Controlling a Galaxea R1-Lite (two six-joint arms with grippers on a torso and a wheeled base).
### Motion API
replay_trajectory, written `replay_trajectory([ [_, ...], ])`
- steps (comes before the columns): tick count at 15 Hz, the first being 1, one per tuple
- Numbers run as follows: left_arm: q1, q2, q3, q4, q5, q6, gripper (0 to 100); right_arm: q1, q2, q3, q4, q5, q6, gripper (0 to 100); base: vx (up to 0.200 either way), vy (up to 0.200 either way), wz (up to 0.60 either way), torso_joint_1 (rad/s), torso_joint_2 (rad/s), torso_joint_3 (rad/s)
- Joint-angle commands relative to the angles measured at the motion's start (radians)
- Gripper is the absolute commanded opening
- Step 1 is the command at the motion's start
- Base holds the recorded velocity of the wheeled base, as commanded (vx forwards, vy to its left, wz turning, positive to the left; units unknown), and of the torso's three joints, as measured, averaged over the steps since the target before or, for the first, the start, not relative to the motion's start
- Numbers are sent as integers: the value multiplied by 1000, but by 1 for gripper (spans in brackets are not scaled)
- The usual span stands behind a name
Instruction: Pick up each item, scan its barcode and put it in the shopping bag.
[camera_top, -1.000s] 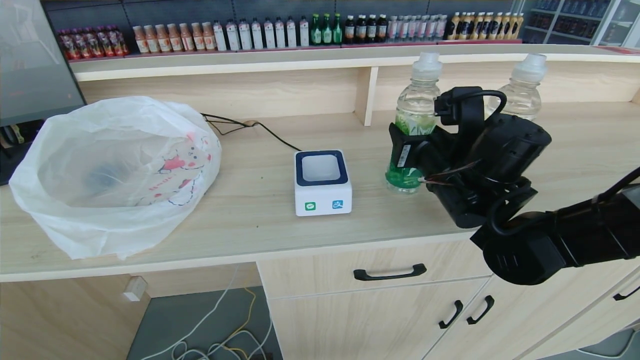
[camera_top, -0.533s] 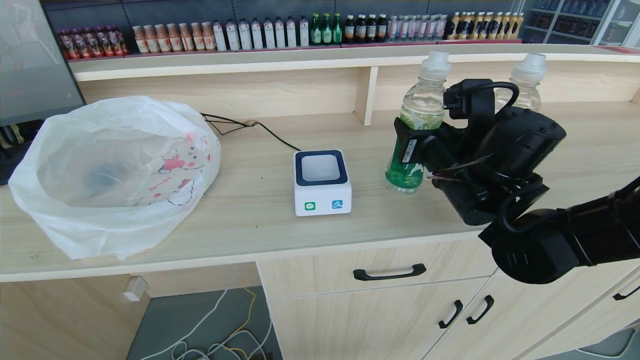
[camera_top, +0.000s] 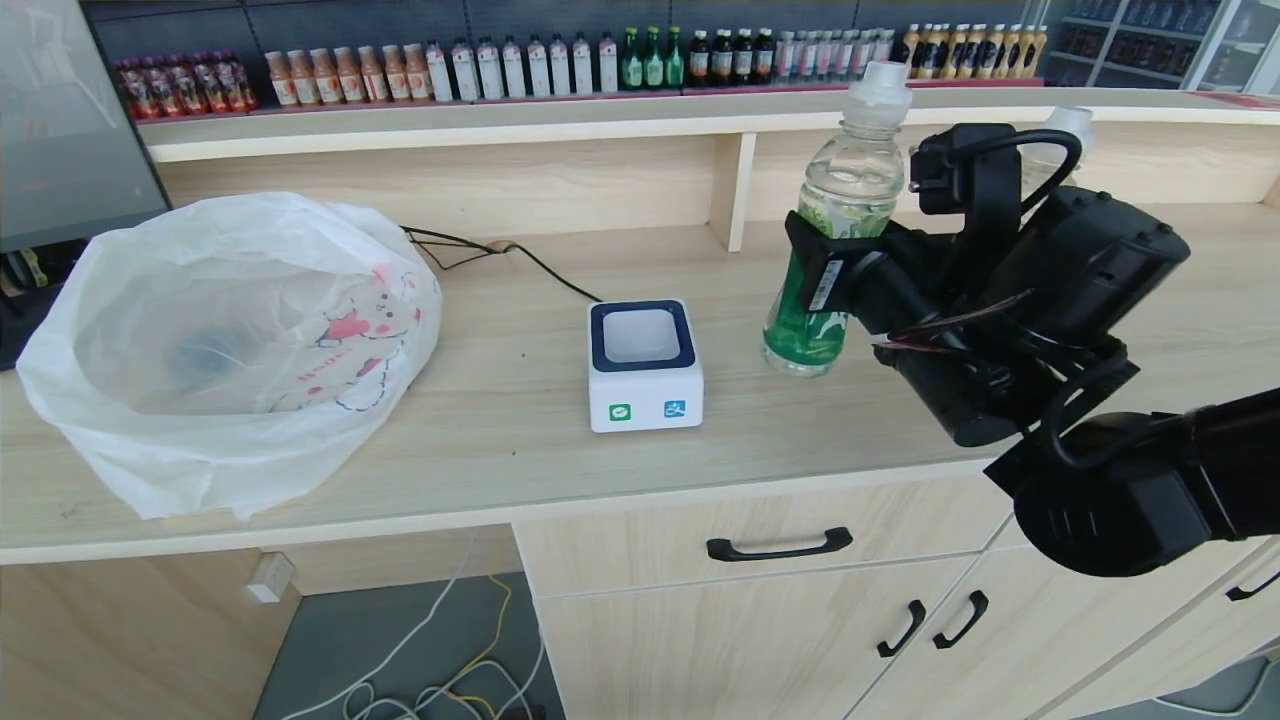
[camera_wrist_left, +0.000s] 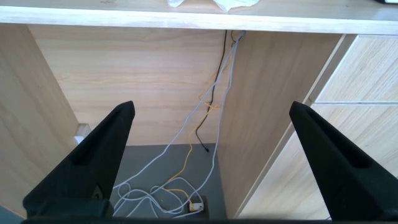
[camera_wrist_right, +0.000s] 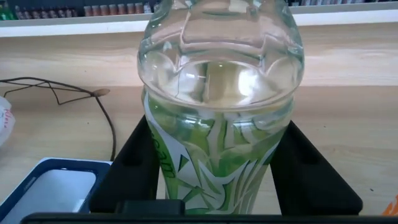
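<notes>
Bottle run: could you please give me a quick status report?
Right gripper shut on bottle, held right of scanner. Left gripper open, below counter. Nothing between bottle and scanner.

Light wood worktop (camera_top: 500, 440) lying under the right fingers (camera_top: 815, 285), a raised ledge (camera_top: 450, 125) standing behind them. Shelf of bottled drinks (camera_top: 600, 60) lining up beyond. Drawer (camera_top: 620, 550) and cupboard doors (camera_top: 750, 640) sitting below the fingers; cables (camera_top: 420, 690) trailing over grey floor (camera_top: 330, 640).
</notes>
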Motion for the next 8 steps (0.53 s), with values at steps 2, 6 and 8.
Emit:
replay_trajectory([
  [2,0,0,0,0,0,-2,100,12,-53,16,0,2,-3,0,0,0,0,0,0,0],
  [6,0,0,0,0,0,0,100,34,-98,31,-1,31,-6,0,0,0,0,0,0,0],
  [8,0,0,0,0,0,0,100,38,-121,46,-3,63,-4,0,0,0,0,0,0,0],
])
